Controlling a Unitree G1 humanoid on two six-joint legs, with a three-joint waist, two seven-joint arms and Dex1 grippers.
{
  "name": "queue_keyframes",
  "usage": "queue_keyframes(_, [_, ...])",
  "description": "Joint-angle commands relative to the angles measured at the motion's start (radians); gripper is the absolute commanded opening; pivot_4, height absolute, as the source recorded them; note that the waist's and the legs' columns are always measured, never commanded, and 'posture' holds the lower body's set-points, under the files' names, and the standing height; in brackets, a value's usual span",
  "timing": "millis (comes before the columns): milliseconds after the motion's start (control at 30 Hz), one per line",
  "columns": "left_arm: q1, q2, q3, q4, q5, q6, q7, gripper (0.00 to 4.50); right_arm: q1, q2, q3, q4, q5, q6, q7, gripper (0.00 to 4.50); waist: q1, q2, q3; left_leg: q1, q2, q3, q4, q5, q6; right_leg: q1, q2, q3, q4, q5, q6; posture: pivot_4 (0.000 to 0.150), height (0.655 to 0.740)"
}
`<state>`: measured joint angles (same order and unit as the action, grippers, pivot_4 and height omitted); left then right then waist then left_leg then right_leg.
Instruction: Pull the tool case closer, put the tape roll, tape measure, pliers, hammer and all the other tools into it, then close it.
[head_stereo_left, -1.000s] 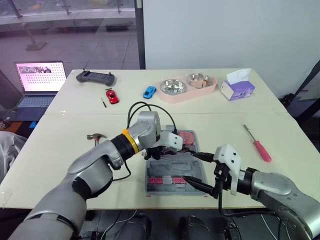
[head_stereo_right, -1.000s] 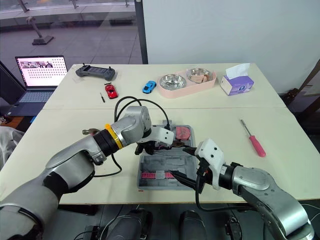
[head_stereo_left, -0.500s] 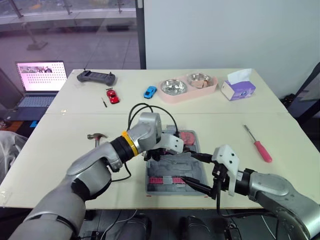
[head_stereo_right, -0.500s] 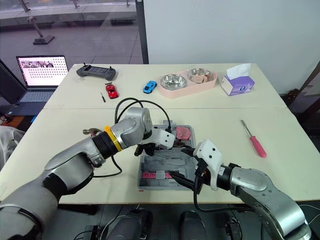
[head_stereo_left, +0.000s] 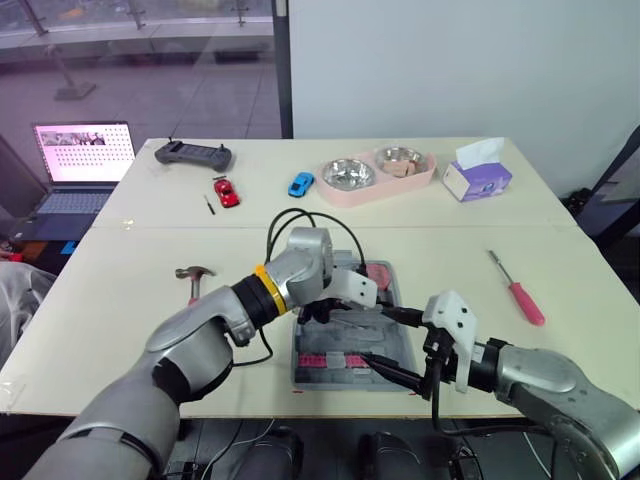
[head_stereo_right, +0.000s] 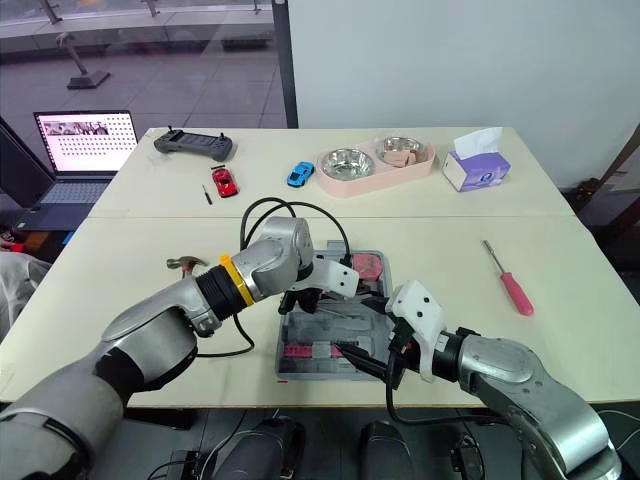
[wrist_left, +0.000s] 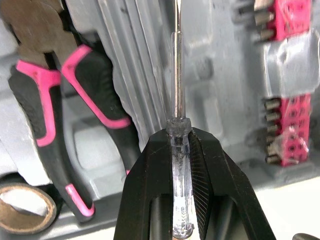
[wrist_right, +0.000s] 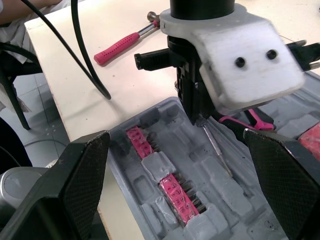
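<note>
I take the tool case as the clock's middle, with 12 at the far table edge. The laptop (head_stereo_left: 80, 165) stands beyond the table's left edge at 10. The hammer (head_stereo_left: 190, 273) lies on the tabletop at 9, well apart from the case. A black controller (head_stereo_left: 193, 154), a red toy car (head_stereo_left: 224, 192) and a blue toy car (head_stereo_left: 299, 184) lie on the far table between 11 and 12.

My left pincer (wrist_left: 179, 136) hangs over the tool case (head_stereo_left: 350, 345), which lies open at the near table edge in front of me. The pincer is clamped on the clear-handled screwdriver (wrist_left: 177, 90), whose steel shaft runs along a grey rib of the case. To one side of the shaft the pliers (wrist_left: 60, 100), with pink-and-black handles, lie in the case. The tape roll (wrist_left: 24, 209) sits just beside their handle ends. To the shaft's other side are the pink bit strips (wrist_left: 286, 135). A red item (head_stereo_left: 377, 272) lies in the case's 1 o'clock corner; what it is I cannot tell.

My right pincer (wrist_right: 175, 142) hovers at the case's 4 o'clock corner, its fingers spread wide and gripping nothing.

A pink tray (head_stereo_left: 425, 176) with two steel bowls sits at 12 to 1, and the tissue box (head_stereo_left: 476, 180) at 1. The red screwdriver (head_stereo_left: 518, 290) lies on the tabletop at 3, well apart from the case.
</note>
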<state>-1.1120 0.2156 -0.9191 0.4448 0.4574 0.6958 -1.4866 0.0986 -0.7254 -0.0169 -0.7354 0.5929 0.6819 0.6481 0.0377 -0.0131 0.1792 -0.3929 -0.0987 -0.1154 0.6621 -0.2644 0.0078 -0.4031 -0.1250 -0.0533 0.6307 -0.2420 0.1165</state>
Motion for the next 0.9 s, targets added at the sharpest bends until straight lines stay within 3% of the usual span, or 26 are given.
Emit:
queue_keyframes(33, [0.004, -0.004, 0.009, -0.045, -0.01, 0.038, -0.022, 0.03, 0.008, -0.007, -0.036, -0.022, 0.012, -0.017, 0.013, 4.5, 0.0, 0.0, 0.0, 0.0, 0.0, 0.0, 0.0, 0.0, 0.0, 0.0, 0.0, 0.0, 0.0, 0.0, 0.0, 0.15, 0.74])
queue_keyframes(900, [-0.017, 0.025, 0.051, -0.108, -0.089, 0.192, -0.01, 0.03, 0.012, -0.015, -0.079, -0.019, 0.009, -0.001, 0.024, 4.5, -0.001, 0.0, 0.0, 0.0, 0.001, 0.0, 0.0, 0.0, 0.0, 0.0, 0.0, 0.0, 0.0, 0.0, 0.0, 0.15, 0.74])
